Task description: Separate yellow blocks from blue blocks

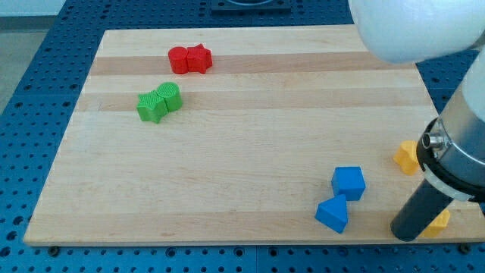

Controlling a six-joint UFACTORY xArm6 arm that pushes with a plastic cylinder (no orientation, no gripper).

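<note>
My tip (pixel 407 236) is seen near the bottom right corner of the wooden board (pixel 227 167), at the lower end of a dark rod (no pincer is fitted, so nothing can be said to be open, closed or gripped). Just beside the tip, on the view's right, a yellow block (pixel 437 222) is partly hidden behind the rod, and its shape cannot be made out. A second yellow block (pixel 406 157) is found above the tip, toward the view's top, partly covered by the arm's grey collar. To the view's left of the tip, a blue triangular block (pixel 333 214) lies near the board's bottom edge, and a blue cube (pixel 348 183) sits just above it, very close, though touching cannot be told. Both blue blocks are set apart from the tip and from both yellow blocks. Far off toward the view's top left, two green blocks (pixel 159 102) are seen touching each other, and two red blocks (pixel 189 58) likewise above them.
</note>
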